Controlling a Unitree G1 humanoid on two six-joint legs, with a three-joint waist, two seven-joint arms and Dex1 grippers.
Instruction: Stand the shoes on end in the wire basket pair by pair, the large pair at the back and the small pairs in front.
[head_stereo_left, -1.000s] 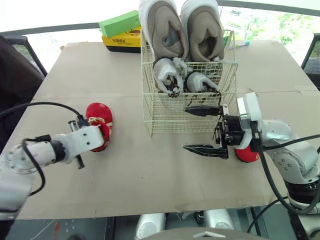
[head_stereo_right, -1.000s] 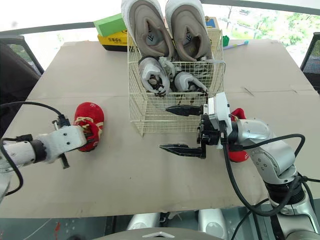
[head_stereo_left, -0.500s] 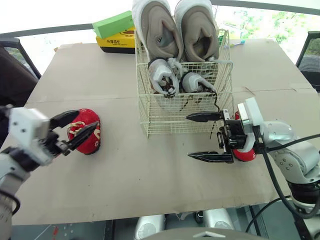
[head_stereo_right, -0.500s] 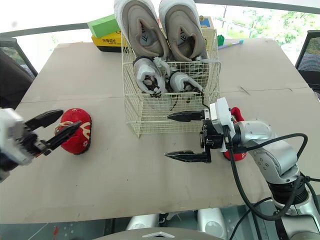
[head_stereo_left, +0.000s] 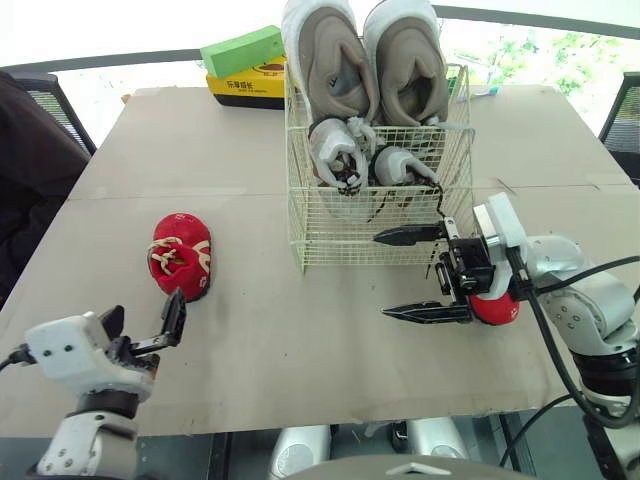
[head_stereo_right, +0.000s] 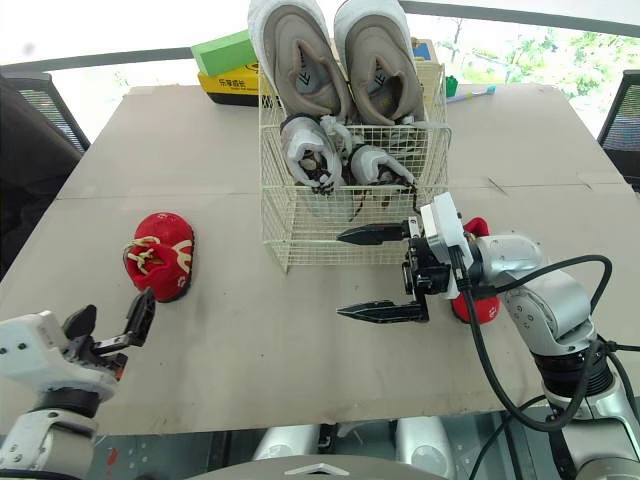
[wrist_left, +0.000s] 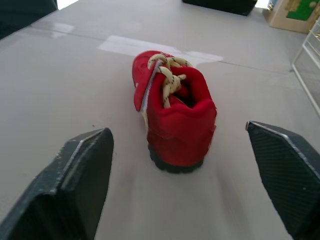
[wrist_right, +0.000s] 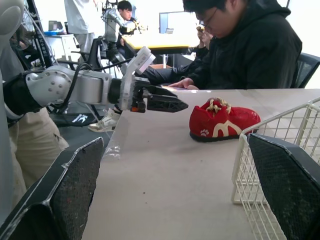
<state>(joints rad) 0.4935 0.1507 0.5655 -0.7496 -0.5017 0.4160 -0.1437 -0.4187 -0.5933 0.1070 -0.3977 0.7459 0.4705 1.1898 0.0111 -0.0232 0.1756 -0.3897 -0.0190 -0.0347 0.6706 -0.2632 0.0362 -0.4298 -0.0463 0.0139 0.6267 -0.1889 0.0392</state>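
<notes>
Head views — wire basket (head_stereo_left: 330, 235) on the tabletop (head_stereo_left: 300, 340): large pair (head_stereo_left: 330, 60) upright at back, small grey pair (head_stereo_left: 340, 160) in front. Right gripper (head_stereo_left: 382, 275) just before the basket, fingers spread wide, second red shoe (head_stereo_left: 495, 308) behind it. Left gripper (head_stereo_left: 142, 318) low, near the tabletop's front edge. Left wrist view — fingers spread, red shoe (wrist_left: 175, 120) lying ahead, untouched. Right wrist view: same shoe beyond the basket corner.
</notes>
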